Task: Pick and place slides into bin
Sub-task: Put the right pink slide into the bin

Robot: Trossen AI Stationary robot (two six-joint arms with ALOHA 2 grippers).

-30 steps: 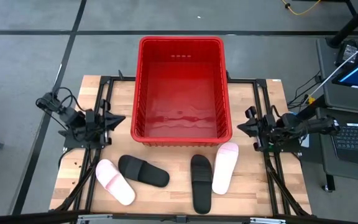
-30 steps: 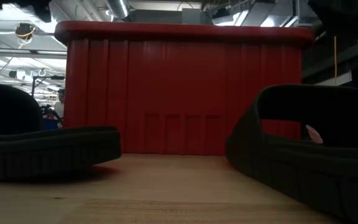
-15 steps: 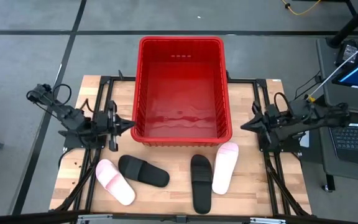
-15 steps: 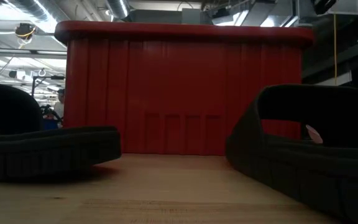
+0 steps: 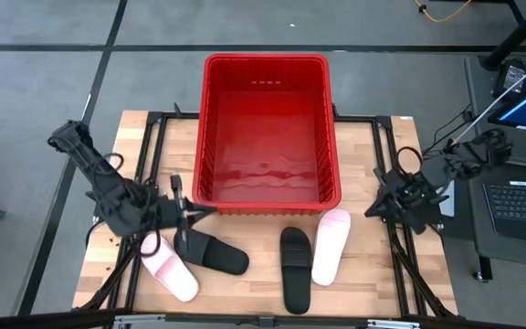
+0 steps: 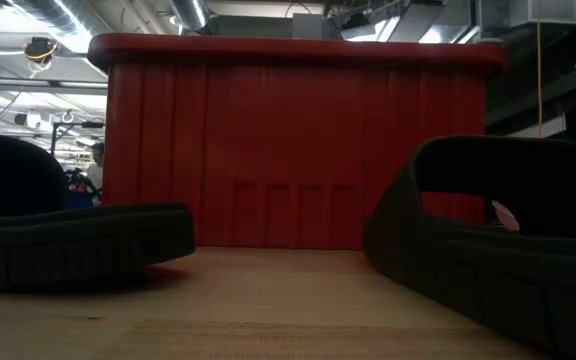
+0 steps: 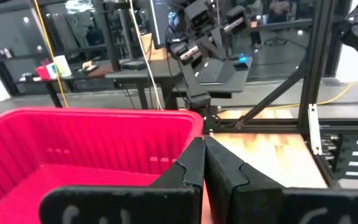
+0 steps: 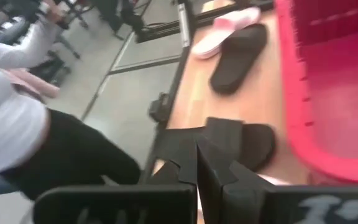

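The red bin (image 5: 265,128) stands on the far middle of the table, and it also shows in the low view as the bin (image 6: 298,140). Several slides lie flat on their soles in front of it: a pink slide (image 5: 169,267), a black slide and a second black slide; a second pink slide (image 5: 331,245) lies upside down. My left gripper (image 5: 208,209) is shut and hovers level at the bin's near left corner, above the left black slide's far end. My right gripper (image 5: 370,212) is shut and tipped downward, to the right of the right pink slide.
Black frame rails (image 5: 153,146) run along both sides of the table. A desk with a laptop (image 5: 519,196) stands past the right edge. A person (image 8: 17,124) shows beside the table in the right wrist view. Bare wood (image 5: 245,292) lies along the near edge.
My left gripper has swung toward the table's near edge and rightward, from beside the bin's left wall to above the left black slide. My right gripper has moved toward the near edge and tipped downward. Both have stayed shut; the slides and the bin have kept still.
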